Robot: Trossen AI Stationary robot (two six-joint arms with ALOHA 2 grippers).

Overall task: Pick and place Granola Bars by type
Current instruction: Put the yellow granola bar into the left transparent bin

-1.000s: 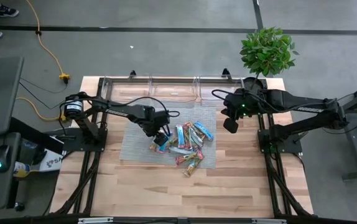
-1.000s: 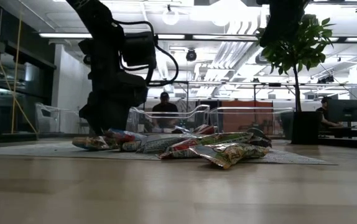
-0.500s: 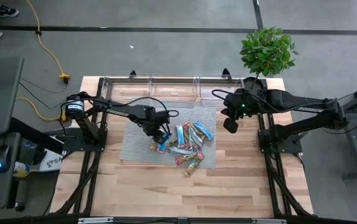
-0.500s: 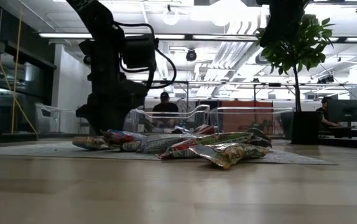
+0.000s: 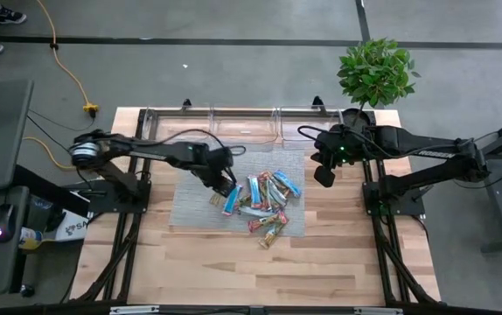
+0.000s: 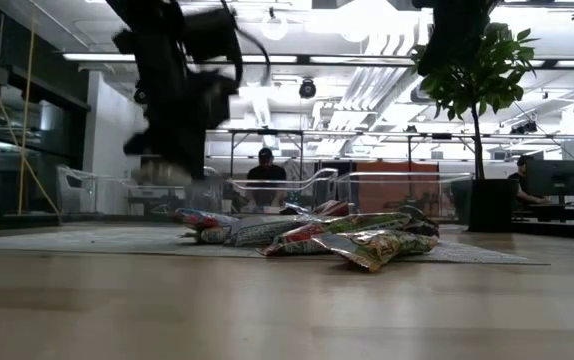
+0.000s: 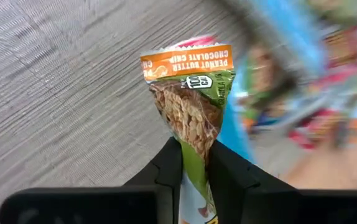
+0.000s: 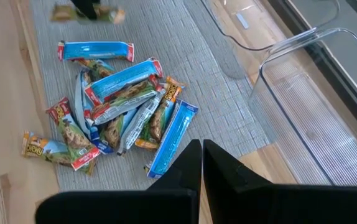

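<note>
A granola bar (image 7: 190, 93) in a green wrapper with an orange end hangs above the grey mat (image 5: 190, 206), with my left gripper (image 7: 194, 148) shut on it. Seen from above, that gripper (image 5: 225, 185) is over the mat's left half, just left of the pile. Several more granola bars (image 5: 264, 206), blue with red ends, silvery and yellow-green, lie heaped flat on the mat (image 8: 185, 56). My right gripper (image 5: 324, 175) hovers shut beyond the mat's far right corner, holding nothing. My left gripper pinches the green bar between its two fingers (image 7: 166, 163), around the middle of its length. The wrapper (image 7: 194, 132) is squeezed narrow there. The orange end (image 7: 188, 62) sticks out past the fingertips. The bar (image 6: 162, 172) is lifted clear of the mat.
Clear plastic bins (image 5: 242, 122) stand in a row along the table's far edge, one seen close in the right wrist view (image 8: 315, 124). A potted plant (image 5: 373, 70) stands at the far right corner. Bare wood (image 5: 233, 262) lies toward the near edge.
My left gripper has shut on the bar that lay at the pile's left edge and has risen, lifting it clear of the mat. The rest of the pile has stayed where it was.
</note>
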